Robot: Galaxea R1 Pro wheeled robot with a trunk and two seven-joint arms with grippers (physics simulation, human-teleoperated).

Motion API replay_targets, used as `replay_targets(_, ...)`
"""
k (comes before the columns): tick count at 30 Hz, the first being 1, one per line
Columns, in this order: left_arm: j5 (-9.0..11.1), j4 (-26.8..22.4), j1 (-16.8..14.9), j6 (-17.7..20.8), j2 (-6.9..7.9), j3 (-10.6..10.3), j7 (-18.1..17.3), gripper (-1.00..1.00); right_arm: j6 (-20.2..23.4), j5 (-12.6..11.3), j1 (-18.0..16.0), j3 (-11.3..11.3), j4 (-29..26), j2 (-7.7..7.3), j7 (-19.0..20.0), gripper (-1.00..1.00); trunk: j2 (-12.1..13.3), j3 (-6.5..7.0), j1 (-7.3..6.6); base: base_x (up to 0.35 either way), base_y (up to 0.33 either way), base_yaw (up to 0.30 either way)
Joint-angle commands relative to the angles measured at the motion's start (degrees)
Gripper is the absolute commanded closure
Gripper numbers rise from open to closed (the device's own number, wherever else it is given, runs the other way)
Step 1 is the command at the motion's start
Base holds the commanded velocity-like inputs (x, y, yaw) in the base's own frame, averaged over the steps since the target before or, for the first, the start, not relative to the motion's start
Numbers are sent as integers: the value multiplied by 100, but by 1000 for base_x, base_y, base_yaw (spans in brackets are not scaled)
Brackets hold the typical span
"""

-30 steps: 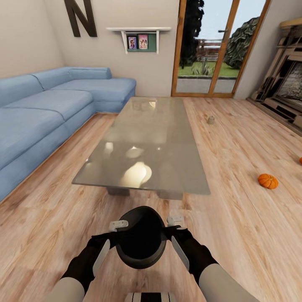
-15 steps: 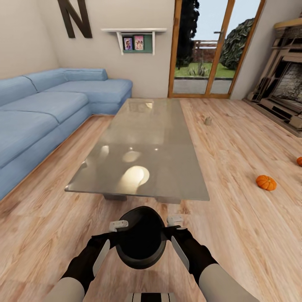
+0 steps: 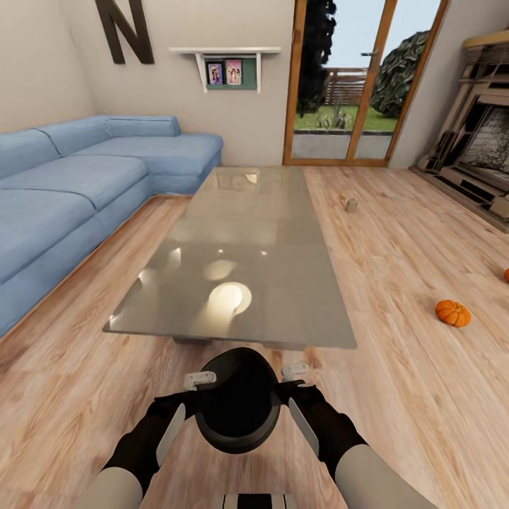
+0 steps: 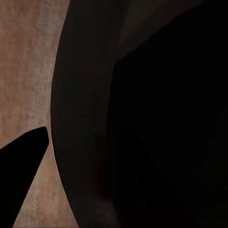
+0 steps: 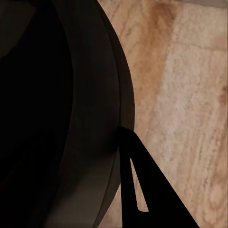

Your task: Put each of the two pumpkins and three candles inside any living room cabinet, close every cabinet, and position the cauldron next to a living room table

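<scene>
Squarely between the two arms hangs the cauldron [image 3: 238, 403], a squat dark-grey bowl with a wide black mouth, held above the plank floor [image 3: 396, 396] just short of the near edge of the table [image 3: 283, 233]. The left gripper [image 3: 196, 385] and right gripper [image 3: 297, 375] press against opposite sides of its rim; whether each pair of fingers pinches the wall or merely bears on it cannot be told, since the wrist views give little beyond dark metal and one finger tip [image 5: 137, 190]. The table's glossy grey top runs away toward the glazed doors [image 3: 353, 78]. Bare floor lies open to the right of it, where one pumpkin [image 3: 452, 312] sits well apart from the table and a second is cut off by the frame edge [image 3: 506, 274]. A small beige candle [image 3: 351, 205] stands near the table's far right side. The blue sofa [image 3: 78, 184] lines the left.
</scene>
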Motion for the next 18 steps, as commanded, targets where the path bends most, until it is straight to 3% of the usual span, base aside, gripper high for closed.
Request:
replay_targets(1,122,-11,1,23,-2,-30,2,100,6,-369,-5,11,-393,0,243,100,-2,-5,-1,42,0,0)
replay_targets(8,114,-11,4,23,-2,-22,2,100,5,-369,-5,11,-393,0,243,100,-2,-5,-1,8,0,0)
replay_targets(18,111,-11,0,23,1,-22,2,100,5,-369,-6,11,-393,0,243,100,-16,-226,25,0,0,0)
